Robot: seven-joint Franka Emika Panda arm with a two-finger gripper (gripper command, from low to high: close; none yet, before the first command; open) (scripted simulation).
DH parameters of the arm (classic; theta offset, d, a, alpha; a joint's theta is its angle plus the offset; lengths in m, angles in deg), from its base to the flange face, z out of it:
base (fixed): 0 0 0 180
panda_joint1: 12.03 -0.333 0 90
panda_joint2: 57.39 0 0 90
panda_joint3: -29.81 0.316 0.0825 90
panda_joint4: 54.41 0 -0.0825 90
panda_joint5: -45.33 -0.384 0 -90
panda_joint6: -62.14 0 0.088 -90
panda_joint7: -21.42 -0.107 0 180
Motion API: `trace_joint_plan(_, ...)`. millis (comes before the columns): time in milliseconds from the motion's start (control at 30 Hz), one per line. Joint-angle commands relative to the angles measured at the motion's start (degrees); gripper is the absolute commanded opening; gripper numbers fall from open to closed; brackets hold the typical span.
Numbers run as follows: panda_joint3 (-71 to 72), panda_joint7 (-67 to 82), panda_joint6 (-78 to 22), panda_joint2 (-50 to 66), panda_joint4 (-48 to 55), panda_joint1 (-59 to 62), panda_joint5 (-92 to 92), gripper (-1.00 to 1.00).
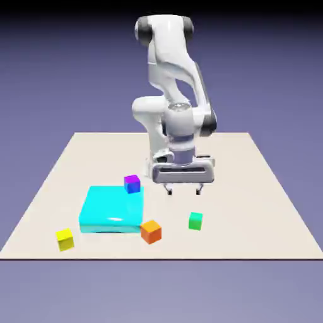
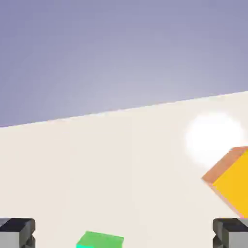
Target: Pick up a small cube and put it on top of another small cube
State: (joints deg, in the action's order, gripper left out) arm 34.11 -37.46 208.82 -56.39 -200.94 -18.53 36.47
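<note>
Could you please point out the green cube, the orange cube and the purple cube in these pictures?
green cube (image 1: 195,221): exterior view, its front face.
orange cube (image 1: 151,232): exterior view, its front face.
purple cube (image 1: 132,183): exterior view, middle of the cube, by the cyan block's far corner.

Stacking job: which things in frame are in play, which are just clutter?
In play:
- gripper, open, empty, above the table
- green cube, nearest it, low between the fingertips in the hand view
- orange cube, closest likely base

Lying about, probably:
- yellow cube
- purple cube, on the cyan block
</note>
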Motion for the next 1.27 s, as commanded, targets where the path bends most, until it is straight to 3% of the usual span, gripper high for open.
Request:
trace_joint_plan(0,0.27,-1.01,-1.69,2.08,0.89,-0.4,-0.55,0.0)
trace_joint_plan(200,1.57,-5.99,-9.97,12.28,5.28,-2.18,-3.23,0.0)
trace_joint_plan(367,2.31,-4.56,0.46,21.83,4.46,-2.84,-4.96,0.0)
trace_joint_plan(400,2.31,-4.56,0.46,21.83,4.46,-2.84,-4.96,-1.0)
trace_joint_plan(600,1.05,-5.01,-10.51,12.28,5.74,-1.97,-2.76,-1.0)
trace_joint_plan(933,-11.92,19.69,-23.85,12.31,17.44,3.12,9.18,-1.0)
trace_joint_plan(1100,-11.44,20.28,-13.9,18.83,13.98,3.61,8.27,-1.0)
trace_joint_plan(1133,-11.44,20.28,-13.9,18.83,13.98,3.61,8.27,1.0)
trace_joint_plan(1233,-11.68,19.99,-18.87,15.57,15.71,3.36,8.72,1.0)
